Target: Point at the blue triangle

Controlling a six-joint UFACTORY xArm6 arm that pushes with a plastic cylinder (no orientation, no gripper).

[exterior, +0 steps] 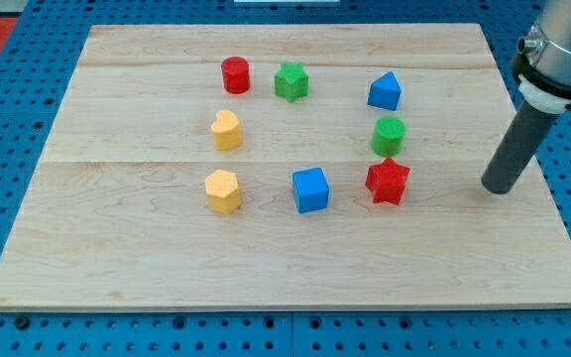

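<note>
The blue triangle (pixel 385 91) lies on the wooden board (pixel 285 258) at the view's upper right. My tip (pixel 498 188) rests on the board near its right edge, below and well to the right of the blue triangle. It stands apart from every block; the nearest is the red star (pixel 388 180) to its left.
A red cylinder (pixel 235 74), a green star (pixel 290 81), a green cylinder (pixel 389 134), a blue cube (pixel 311 189), a yellow heart (pixel 226 130) and a yellow hexagon (pixel 222 190) form a loose ring with the others. Blue pegboard surrounds the board.
</note>
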